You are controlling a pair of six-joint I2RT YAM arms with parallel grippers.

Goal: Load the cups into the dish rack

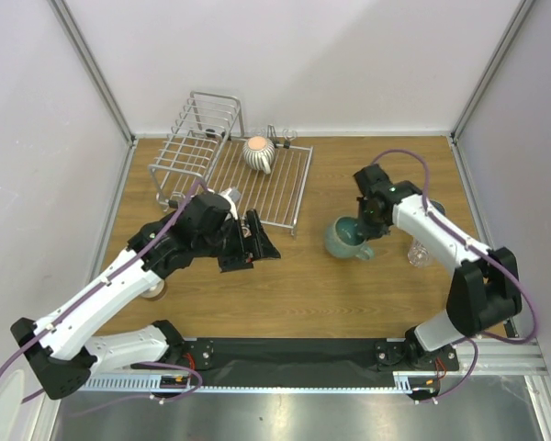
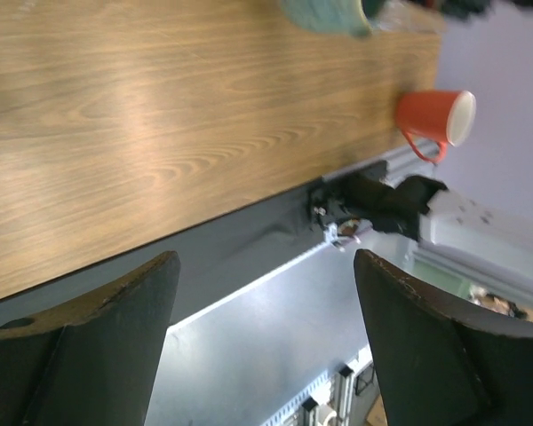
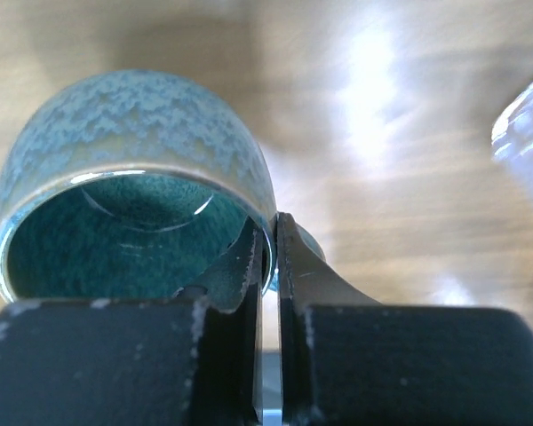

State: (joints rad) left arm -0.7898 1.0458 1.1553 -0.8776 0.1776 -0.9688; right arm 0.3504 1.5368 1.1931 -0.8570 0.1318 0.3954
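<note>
Right gripper [image 3: 271,240]: closed on the rim of the teal cup [image 3: 133,142] — one finger inside, one outside.
Teal cup: held low over the table, just right of the rack [image 1: 271,197] and its near corner.
Left gripper [image 2: 266,262]: open, nothing held.
Bearing: the rack's flat grid lies left of the cup and slightly farther back — the right arm is judged better placed.

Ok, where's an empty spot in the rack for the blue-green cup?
The dish rack's flat grid is bare between the ribbed cup and its near edge. Its near-left corner is crowded: the left arm hangs over it.
</note>
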